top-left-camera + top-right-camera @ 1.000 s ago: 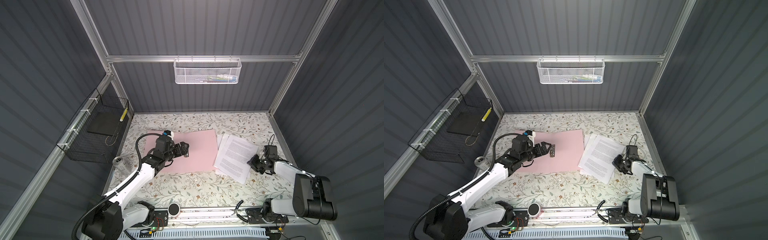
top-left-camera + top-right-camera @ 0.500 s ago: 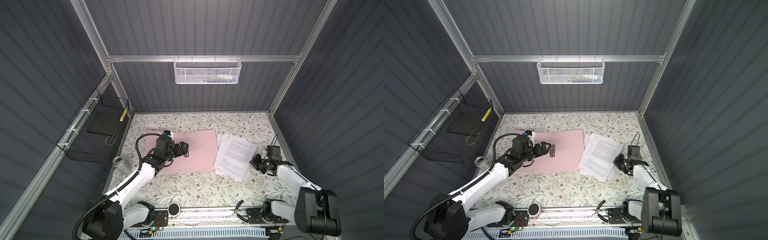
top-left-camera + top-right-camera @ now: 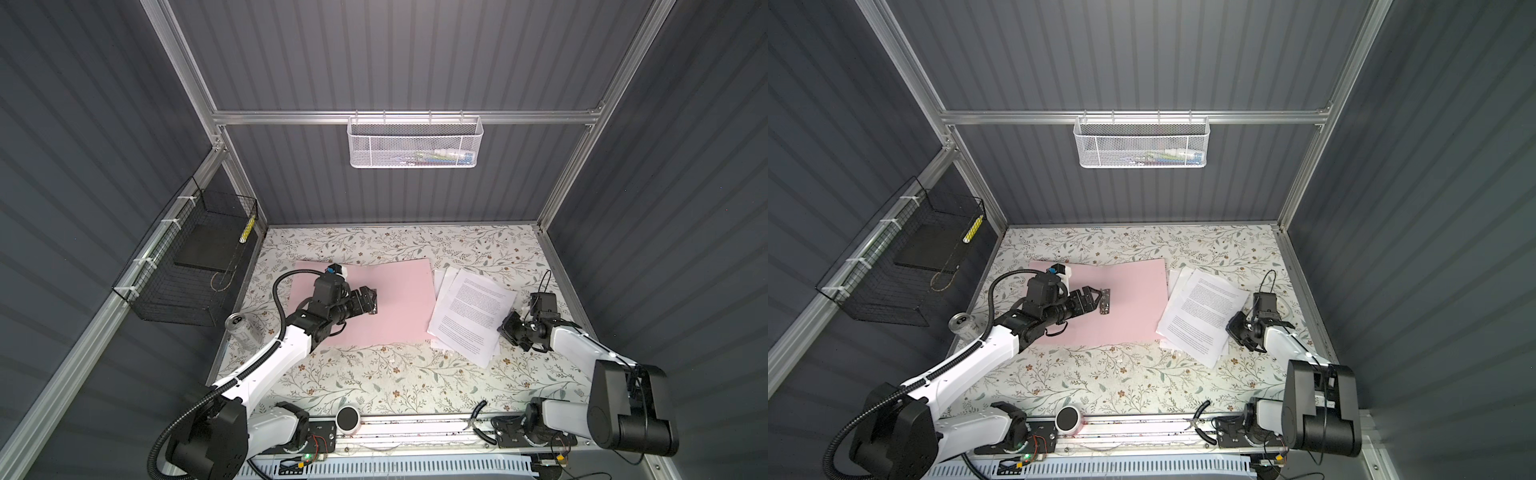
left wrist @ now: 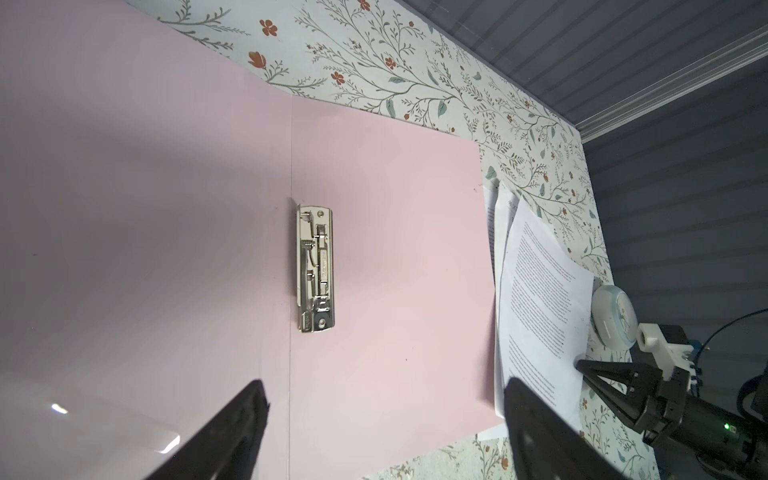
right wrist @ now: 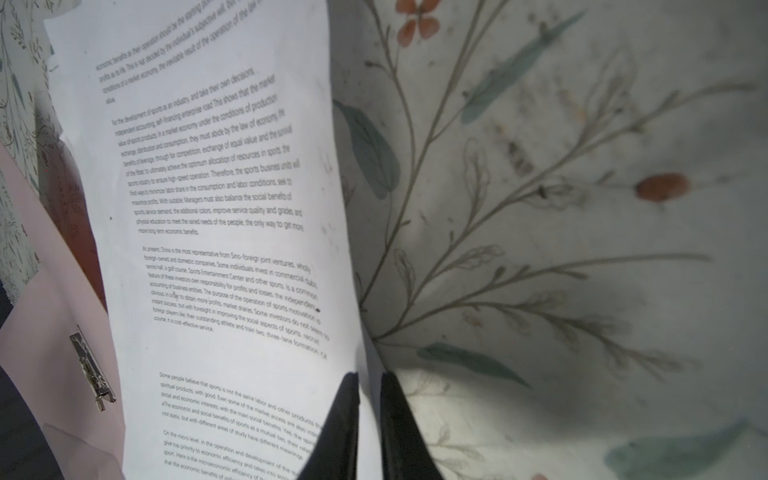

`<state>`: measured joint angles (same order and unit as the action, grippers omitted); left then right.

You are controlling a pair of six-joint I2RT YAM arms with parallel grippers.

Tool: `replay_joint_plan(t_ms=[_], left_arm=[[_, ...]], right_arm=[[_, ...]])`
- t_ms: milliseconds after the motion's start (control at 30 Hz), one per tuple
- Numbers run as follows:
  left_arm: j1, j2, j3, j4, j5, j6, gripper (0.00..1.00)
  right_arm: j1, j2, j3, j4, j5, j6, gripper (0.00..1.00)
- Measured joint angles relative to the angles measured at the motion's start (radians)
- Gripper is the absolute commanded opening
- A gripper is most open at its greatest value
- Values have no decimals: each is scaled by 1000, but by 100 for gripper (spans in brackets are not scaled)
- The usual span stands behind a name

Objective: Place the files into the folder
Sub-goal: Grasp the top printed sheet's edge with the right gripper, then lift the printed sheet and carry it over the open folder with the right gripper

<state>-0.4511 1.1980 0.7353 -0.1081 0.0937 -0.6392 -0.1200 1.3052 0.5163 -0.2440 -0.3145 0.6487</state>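
Files (image 5: 228, 166) edge between closing right fingers (image 5: 345, 424), right wrist view only; left fingers (image 4: 232, 436) apart over folder (image 4: 395, 249).

Bare table (image 3: 374, 382) before folder (image 3: 399, 307) and files (image 3: 469, 316)

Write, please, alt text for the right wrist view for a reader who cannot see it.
The right gripper is closing around the raised edge of the top printed sheet of the files, its dark fingers nearly together. Floral table cover lies beneath; part of the open pink folder with its silver clip shows beyond the paper.
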Motion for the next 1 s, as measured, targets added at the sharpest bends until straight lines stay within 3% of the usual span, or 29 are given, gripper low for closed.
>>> replay_joint_plan(t_ms=[200, 400, 633, 833, 1000], left_arm=[[0, -1, -4, 0, 0, 0, 89], [0, -12, -7, -1, -5, 0, 89], [0, -24, -9, 0, -12, 0, 90], [5, -28, -9, 0, -11, 0, 90], [47, -61, -31, 26, 28, -21, 91]], right_arm=[[0, 40, 7, 12, -4, -2, 15], [0, 37, 8, 10, -5, 1, 0], [17, -106, 18, -42, -32, 19, 0], [146, -217, 156, -116, -60, 53, 0], [298, -207, 340, -142, -68, 87, 0]])
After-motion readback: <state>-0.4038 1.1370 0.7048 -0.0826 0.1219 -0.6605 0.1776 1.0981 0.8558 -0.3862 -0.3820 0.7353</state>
